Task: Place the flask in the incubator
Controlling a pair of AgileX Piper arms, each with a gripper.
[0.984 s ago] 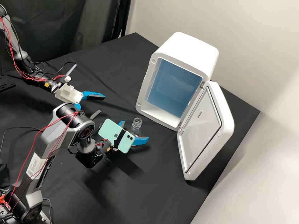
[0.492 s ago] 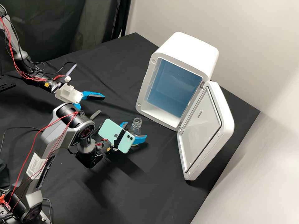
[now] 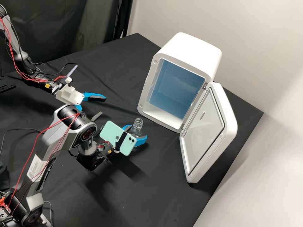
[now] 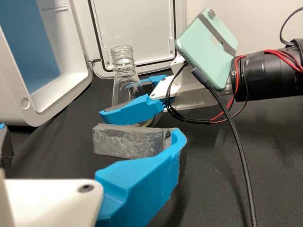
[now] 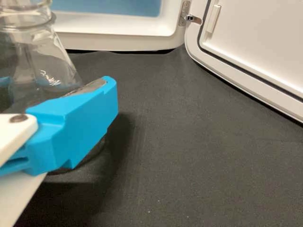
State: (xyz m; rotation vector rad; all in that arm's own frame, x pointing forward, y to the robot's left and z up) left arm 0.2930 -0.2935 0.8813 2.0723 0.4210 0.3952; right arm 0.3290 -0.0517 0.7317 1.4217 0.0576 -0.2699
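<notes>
Black worktop [image 3: 157,189], white incubator [image 3: 189,53] with door [image 3: 208,132] swung wide beside its opening, mint phone [image 3: 118,137] behind right gripper [image 3: 136,132], which is closed on clear flask [image 3: 137,125] upright near the incubator's open front, left gripper [image 3: 90,100] farther from the incubator, spread wide, empty

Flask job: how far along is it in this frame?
Done: the incubator has its door swung open. In hand: the right tool looks closed on the lower body of the flask, which stands upright on the bench just in front of the opening. Left to do: lift the flask, carry it inside the incubator, set it down and release.
</notes>
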